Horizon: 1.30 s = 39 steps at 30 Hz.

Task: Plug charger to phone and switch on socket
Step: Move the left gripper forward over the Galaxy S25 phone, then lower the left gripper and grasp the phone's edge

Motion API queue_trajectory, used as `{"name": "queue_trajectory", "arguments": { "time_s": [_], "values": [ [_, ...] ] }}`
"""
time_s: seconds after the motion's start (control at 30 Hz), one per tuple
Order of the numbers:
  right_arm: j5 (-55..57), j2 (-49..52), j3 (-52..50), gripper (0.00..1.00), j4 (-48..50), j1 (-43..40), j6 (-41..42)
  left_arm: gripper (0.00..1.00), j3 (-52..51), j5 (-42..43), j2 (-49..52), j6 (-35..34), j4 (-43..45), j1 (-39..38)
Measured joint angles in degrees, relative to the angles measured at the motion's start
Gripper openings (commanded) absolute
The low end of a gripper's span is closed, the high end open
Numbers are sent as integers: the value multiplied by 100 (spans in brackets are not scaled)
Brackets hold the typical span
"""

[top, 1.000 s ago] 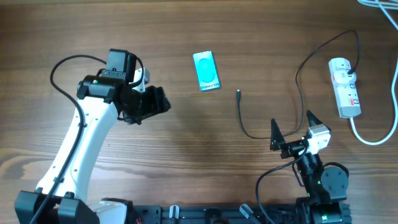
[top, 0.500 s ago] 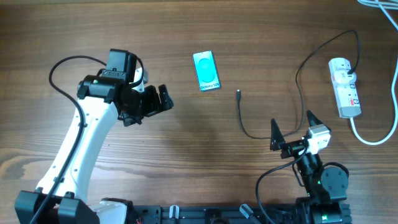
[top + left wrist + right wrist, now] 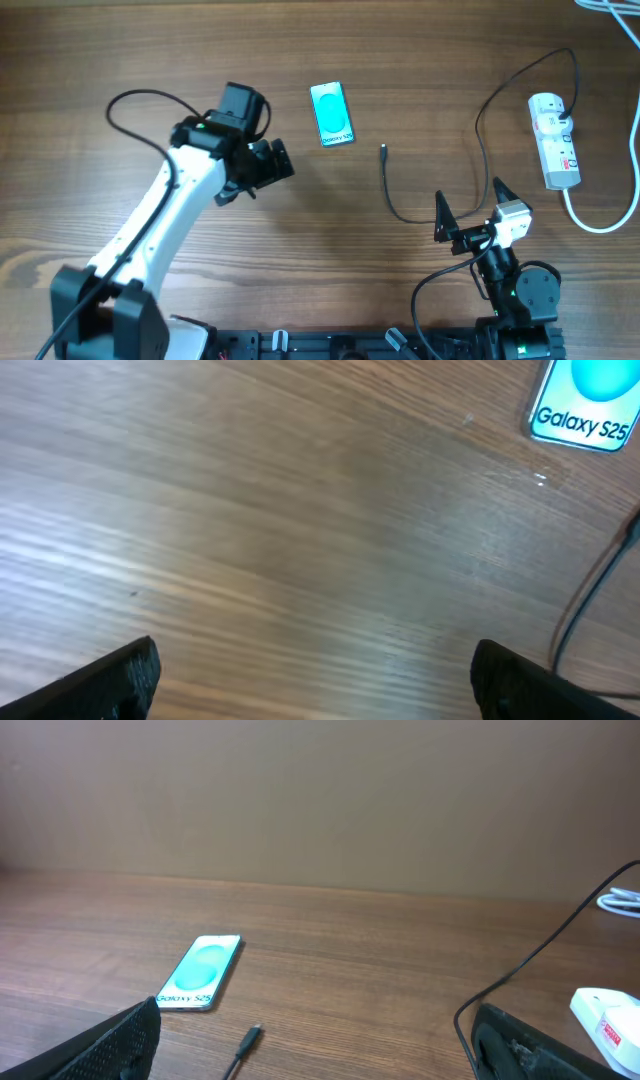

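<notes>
Phone [image 3: 332, 114] flat on the tabletop [image 3: 200, 40], screen up; charger [image 3: 386, 180] tip lies loose just right of it. Left hand [image 3: 278, 162] spread wide beside the phone, right hand [image 3: 470, 205] spread too, empty.

phone [image 3: 590, 400] mostly beyond frame edge

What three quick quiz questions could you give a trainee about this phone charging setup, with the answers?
1. True or false: the charger plug is already in the phone.
2. Which is nearer the phone? A) left gripper B) right gripper
3. Fill in: the jaws of both grippers stand ___.
Key: 1 false, the plug lies on the table, apart from the phone. 2 A. 3 open.
</notes>
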Motion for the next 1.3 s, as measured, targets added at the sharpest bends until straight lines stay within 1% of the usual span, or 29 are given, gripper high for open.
{"name": "queue_trajectory", "arguments": {
  "time_s": [0.27,0.4,0.47,0.5,0.53,0.57,0.67,0.77,0.97,1.07,1.3],
  "values": [
    [0,0,0,100,0,0,0,100,-4,-42,584,-223,1038,-496],
    [0,0,0,100,0,0,0,99,-4,-39,879,-337,1222,-619],
    [0,0,0,100,0,2,0,99,15,-39,999,-356,1121,-608],
    [0,-2,0,100,-2,2,0,99,181,-37,1049,-354,717,-553],
    [0,0,0,100,2,0,0,100,332,-39,1051,-348,533,-487],
    [0,0,-2,100,2,0,0,99,721,-42,1086,-321,85,-391],
    [0,4,-2,100,0,0,0,100,1788,-116,1091,-186,-514,-111],
    [0,4,-2,100,0,0,0,99,2481,-264,1064,-127,-949,44],
    [0,4,-2,100,0,0,0,100,2533,-398,1141,-92,-1034,-103],
    [0,4,-2,100,0,0,0,100,2533,-404,1537,-92,-909,-372],
    [0,4,-2,100,0,0,0,100,2533,-407,2159,-92,-116,-739]
  ]
}}
